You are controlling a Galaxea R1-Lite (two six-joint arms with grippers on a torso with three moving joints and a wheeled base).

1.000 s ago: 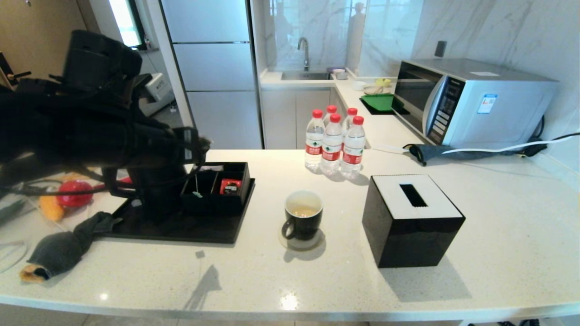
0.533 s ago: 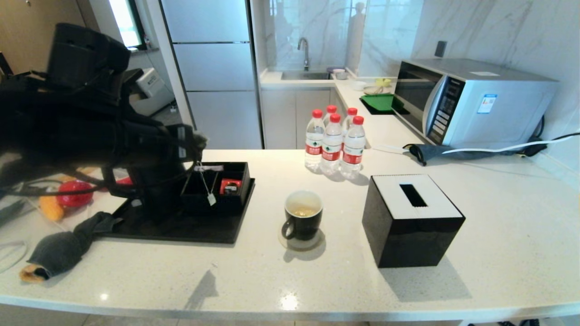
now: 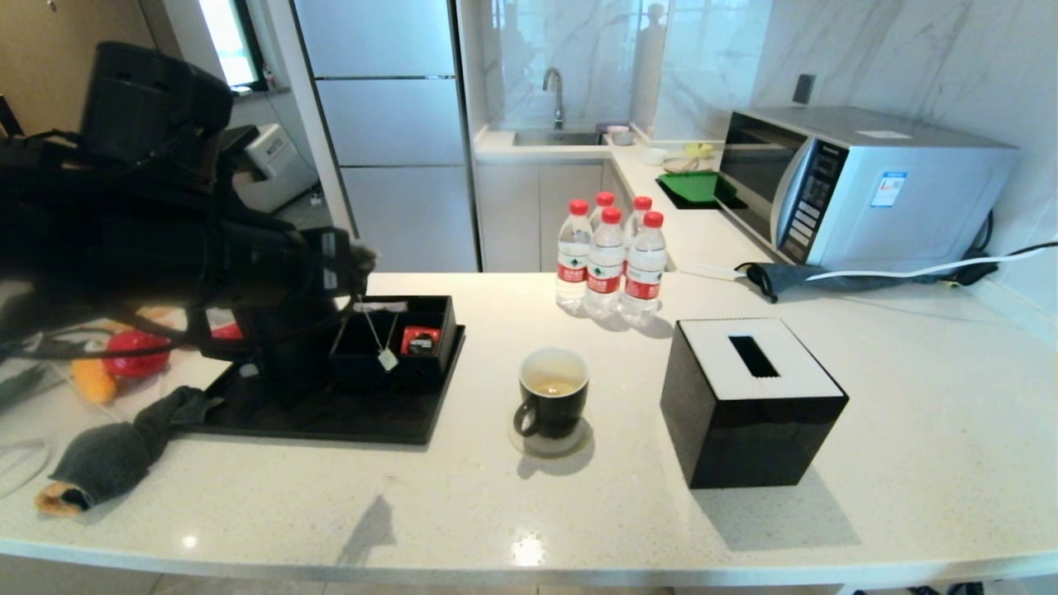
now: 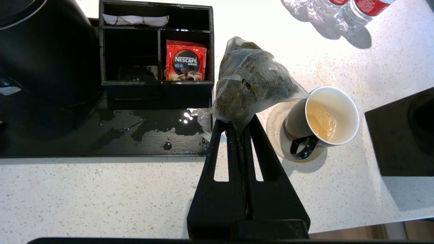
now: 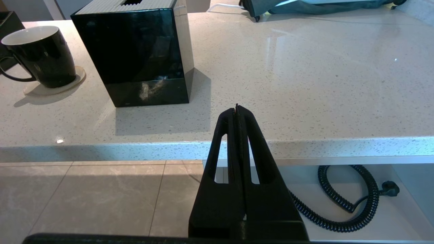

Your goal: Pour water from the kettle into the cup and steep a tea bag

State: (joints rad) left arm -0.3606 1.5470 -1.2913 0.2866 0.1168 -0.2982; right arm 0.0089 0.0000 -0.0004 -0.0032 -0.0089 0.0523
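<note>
One tea bag [image 4: 252, 84] hangs pinched in my left tool [image 4: 242, 127], newly lifted clear of the compartment box [image 3: 397, 335]; next stop, the cup [image 3: 553, 403]. Right tool [image 5: 237, 110] sits closed, empty, off the desk's [image 3: 579, 512] near edge.

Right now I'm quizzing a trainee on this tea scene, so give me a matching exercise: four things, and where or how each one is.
Things:
1. tea bag
2. cup
3. red packet
4. right hand

States:
A. in the compartment box
B. on a round coaster, holding pale yellowish liquid
C. shut, off the counter's front edge
D. pinched in the left hand

Pairs: 1-D, 2-B, 3-A, 4-C
</note>
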